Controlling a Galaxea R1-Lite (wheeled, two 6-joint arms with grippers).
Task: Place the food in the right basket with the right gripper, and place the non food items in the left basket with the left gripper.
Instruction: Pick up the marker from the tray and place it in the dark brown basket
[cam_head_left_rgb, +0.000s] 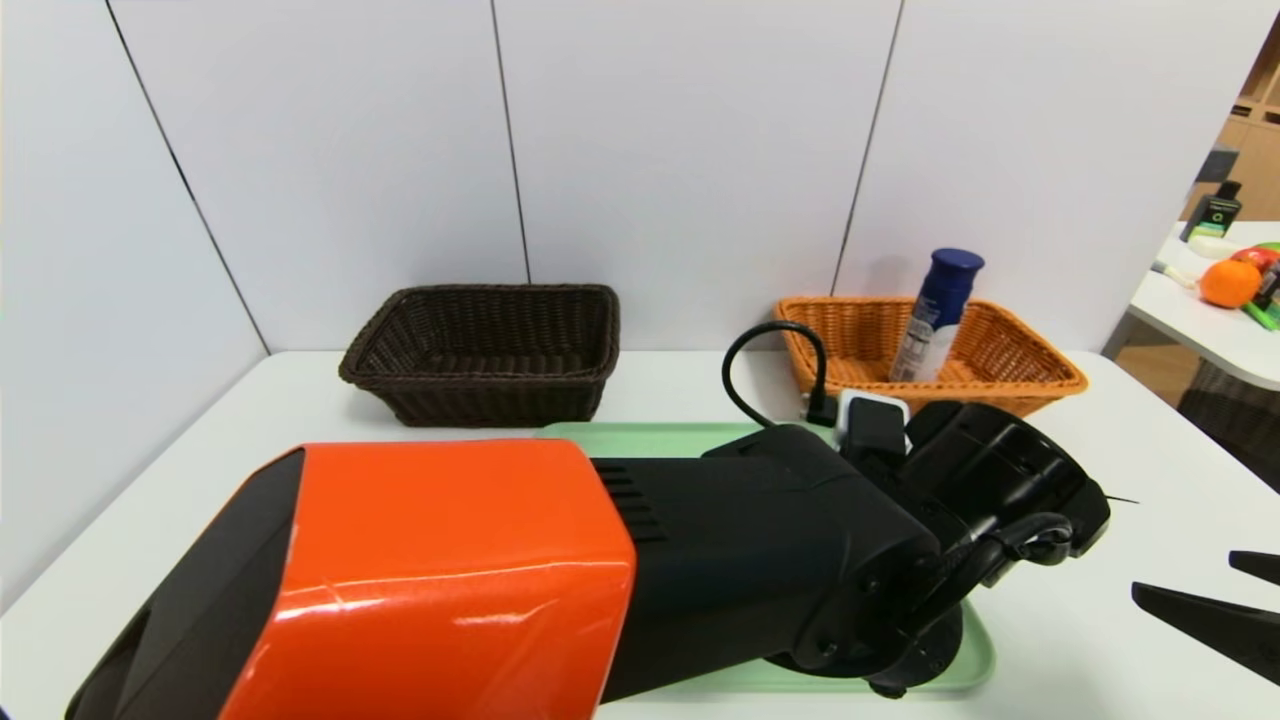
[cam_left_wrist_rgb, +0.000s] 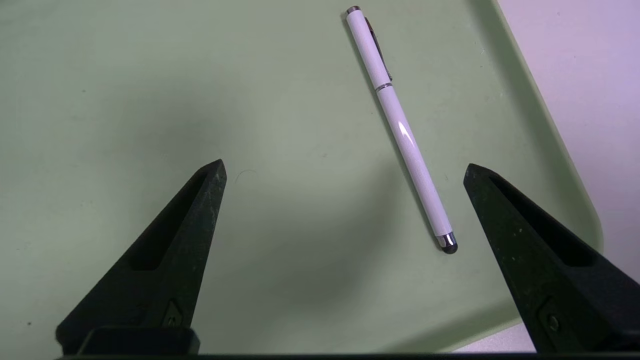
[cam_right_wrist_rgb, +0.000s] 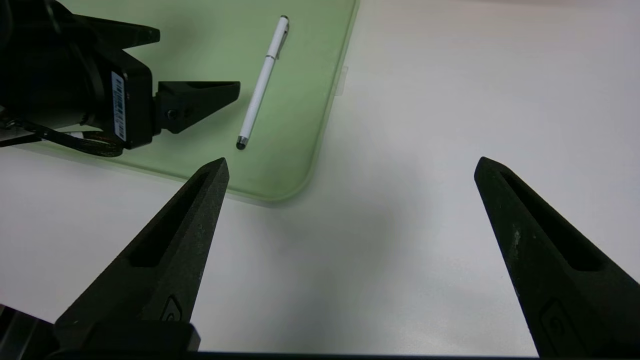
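The white pen (cam_left_wrist_rgb: 400, 127) lies flat on a pale green tray (cam_left_wrist_rgb: 125, 75). It is long and thin, with a small silver ring partway along it, a dark clip near one end, and a round black tip past a silver band at the other end. In the left wrist view it runs from the top middle of the frame down toward the lower right, with the black tip at the low end. It lies close to the tray's rounded corner but does not touch the rim.

The left gripper (cam_left_wrist_rgb: 345, 170) hangs over the tray with its two black pointed jaws spread wide. Nothing is held between them. The pen's tip end sits between the jaws, nearer the right-hand one in that frame.

In the head view, the big orange and black left arm (cam_head_left_rgb: 430, 570) fills the lower middle of the frame and hides most of the tray.

The food canister (cam_head_left_rgb: 937, 315) stands upright inside the orange basket (cam_head_left_rgb: 1040, 365) at the upper right of the head view. It has a dark blue cap and top, and a white lower part with a printed label.

The dark brown basket (cam_head_left_rgb: 485, 350) sits at the upper left middle, by the wall.

The right gripper (cam_right_wrist_rgb: 350, 167) is over the bare white table (cam_right_wrist_rgb: 450, 100), just beside the tray's corner. Its jaws are wide apart too and hold nothing.
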